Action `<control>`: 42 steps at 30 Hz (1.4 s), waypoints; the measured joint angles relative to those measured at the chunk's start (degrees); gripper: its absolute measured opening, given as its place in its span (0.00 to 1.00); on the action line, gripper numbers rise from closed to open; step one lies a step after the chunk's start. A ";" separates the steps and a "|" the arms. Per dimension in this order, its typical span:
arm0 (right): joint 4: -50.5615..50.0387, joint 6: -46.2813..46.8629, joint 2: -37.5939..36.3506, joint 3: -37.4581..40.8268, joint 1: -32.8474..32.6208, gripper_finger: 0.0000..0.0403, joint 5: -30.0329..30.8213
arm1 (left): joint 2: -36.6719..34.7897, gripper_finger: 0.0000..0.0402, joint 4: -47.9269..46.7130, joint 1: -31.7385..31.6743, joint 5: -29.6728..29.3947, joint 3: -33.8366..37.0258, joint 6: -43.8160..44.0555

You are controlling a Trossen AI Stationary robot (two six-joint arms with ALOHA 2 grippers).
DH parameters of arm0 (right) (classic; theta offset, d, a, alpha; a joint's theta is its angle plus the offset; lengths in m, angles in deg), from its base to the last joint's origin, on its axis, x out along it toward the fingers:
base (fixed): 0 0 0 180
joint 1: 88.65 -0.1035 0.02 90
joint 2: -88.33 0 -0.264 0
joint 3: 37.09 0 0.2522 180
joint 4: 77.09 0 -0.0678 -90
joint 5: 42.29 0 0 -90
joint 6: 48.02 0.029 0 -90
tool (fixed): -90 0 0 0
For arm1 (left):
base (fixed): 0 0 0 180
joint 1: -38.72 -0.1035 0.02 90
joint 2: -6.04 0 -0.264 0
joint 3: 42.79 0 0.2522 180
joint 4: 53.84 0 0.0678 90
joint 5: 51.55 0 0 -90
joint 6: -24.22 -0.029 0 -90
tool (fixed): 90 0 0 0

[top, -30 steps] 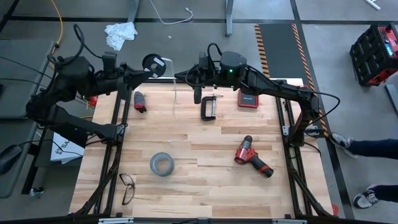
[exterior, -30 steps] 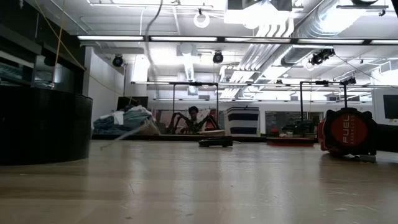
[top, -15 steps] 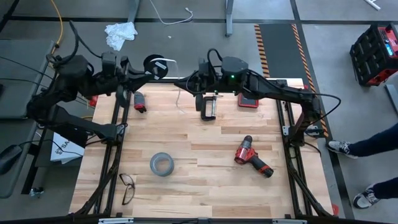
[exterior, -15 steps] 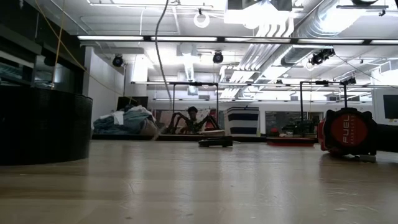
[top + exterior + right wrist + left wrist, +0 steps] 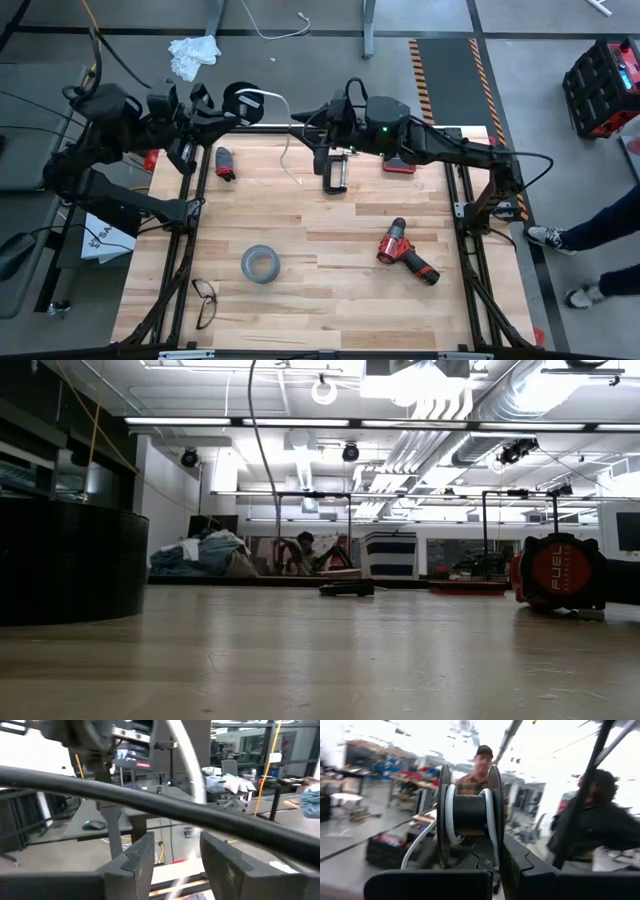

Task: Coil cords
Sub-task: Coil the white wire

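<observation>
The black spool, with white cord wound on it, is up in the air over the table's far left edge, and my left gripper is shut on it. The cord arcs off the spool toward the right and hangs down over the table, its loose end in the air. It shows as a thin hanging line in the low view. My right gripper is open beside the spool. The cord passes in front of the gap between its fingers. My left gripper pinches the rim of one spool flange between its two fingers. The spool stands beyond the fingertips, lifted clear of the table, with its axis running across the fingers. Of my right gripper I cannot tell whether a finger touches the cord.
On the table lie a black clamp, a small red-and-black tool, a red box under the right arm, a red drill, a grey tape roll and glasses. A person's legs show at the right.
My right gripper has stayed close to the spool. My left gripper has turned the spool a little. The cord now hangs in a wider arc.
</observation>
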 joint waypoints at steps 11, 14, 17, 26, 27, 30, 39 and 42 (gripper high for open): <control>0.80 0.17 -0.01 0.00 0.10 0.39 2.29 | 1.11 0.00 5.07 0.02 3.21 0.02 1.60; 0.66 0.34 0.02 0.00 0.07 0.39 1.98 | 1.11 0.00 5.04 0.02 3.21 0.02 1.57; 0.74 2.54 0.02 0.00 0.09 0.37 2.24 | 1.11 0.00 5.04 0.02 2.93 0.02 1.57; 0.68 2.65 0.02 0.00 0.09 0.09 2.38 | 1.11 0.00 4.91 0.02 2.84 0.02 1.53; 0.68 2.63 0.02 0.00 0.09 0.06 2.38 | 1.11 0.00 4.91 0.02 2.78 0.02 1.50; 0.70 2.70 0.02 0.00 0.09 0.03 2.38 | 1.11 0.00 4.91 0.02 2.75 0.02 1.44; 0.66 2.76 0.02 0.00 0.09 0.17 1.96 | 1.02 0.00 4.89 0.02 1.44 0.02 0.04; 0.50 2.76 0.02 0.00 0.09 0.20 1.96 | 1.01 0.00 4.39 0.02 1.44 0.02 0.09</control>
